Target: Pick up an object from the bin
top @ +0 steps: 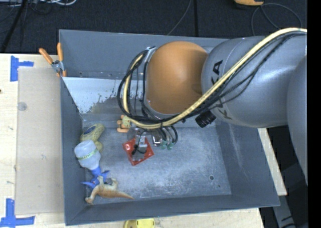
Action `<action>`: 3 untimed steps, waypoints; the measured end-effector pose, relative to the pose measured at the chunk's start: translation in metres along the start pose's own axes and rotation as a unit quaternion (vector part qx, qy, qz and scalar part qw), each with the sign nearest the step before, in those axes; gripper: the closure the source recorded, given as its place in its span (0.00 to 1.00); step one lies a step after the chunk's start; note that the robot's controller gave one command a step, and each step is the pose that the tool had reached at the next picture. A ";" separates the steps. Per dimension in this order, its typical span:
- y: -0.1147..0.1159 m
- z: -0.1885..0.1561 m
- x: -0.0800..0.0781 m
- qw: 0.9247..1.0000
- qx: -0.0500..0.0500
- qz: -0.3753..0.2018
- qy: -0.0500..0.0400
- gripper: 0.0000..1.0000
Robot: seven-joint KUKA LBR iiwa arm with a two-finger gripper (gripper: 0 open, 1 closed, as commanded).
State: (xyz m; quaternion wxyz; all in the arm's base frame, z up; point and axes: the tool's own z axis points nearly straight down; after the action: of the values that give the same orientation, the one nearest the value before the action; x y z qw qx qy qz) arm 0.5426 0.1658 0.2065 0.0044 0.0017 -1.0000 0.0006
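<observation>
My gripper (pixel 143 143) hangs below the arm's orange cover, in the middle of the bin and low over the floor. A red angular piece (pixel 136 154) lies right under and against it, its lower corner sticking out toward the front. The gripper hides part of that piece, so I cannot tell whether the piece is gripped. A small tan toy figure (pixel 123 123) lies just behind and to the left of the gripper.
Along the bin's left wall lie a yellow and blue toy (pixel 93 133), a pale blue bottle-like thing (pixel 86 155), a small blue figure (pixel 98 176) and a tan dinosaur (pixel 107 191). The arm and its cables cover the bin's back right.
</observation>
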 end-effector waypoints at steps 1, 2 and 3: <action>-0.001 -0.005 -0.001 1.000 -0.001 0.002 -0.003 0.00; 0.026 0.043 0.018 0.999 0.000 -0.043 -0.004 0.00; 0.043 0.097 -0.003 0.981 0.001 -0.196 -0.005 0.00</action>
State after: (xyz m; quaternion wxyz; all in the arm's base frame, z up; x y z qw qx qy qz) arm 0.5444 0.2089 0.1089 -0.0010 0.1978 -0.9802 0.0003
